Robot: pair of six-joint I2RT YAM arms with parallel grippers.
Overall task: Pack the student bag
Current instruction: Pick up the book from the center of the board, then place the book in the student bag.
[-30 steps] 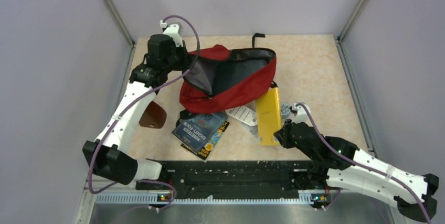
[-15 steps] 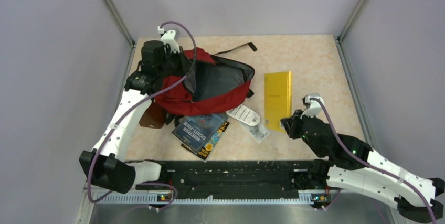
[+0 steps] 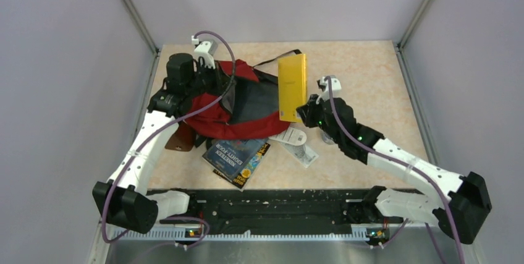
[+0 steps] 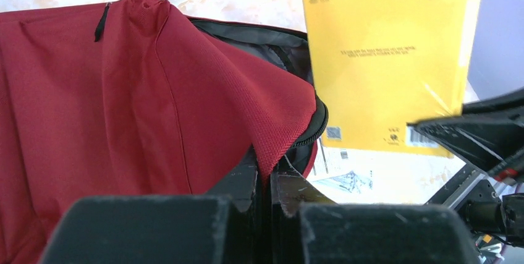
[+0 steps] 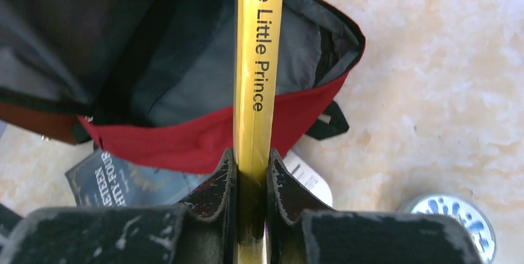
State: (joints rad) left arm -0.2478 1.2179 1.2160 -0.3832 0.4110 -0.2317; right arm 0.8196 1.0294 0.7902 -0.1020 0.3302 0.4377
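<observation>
Right wrist — book [image 5: 257,60] spine over student bag [image 5: 173,143].

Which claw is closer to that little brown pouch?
Left. The left gripper pinches the rim of the red bag just beyond the brown pouch; the right gripper holds a yellow book across the bag, farther away.

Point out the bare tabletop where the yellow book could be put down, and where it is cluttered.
Bare: the far right part of the table, between the right arm and the right rail. Crowded: centre-left, where the student bag, dark book, white tag and brown pouch crowd together.
</observation>
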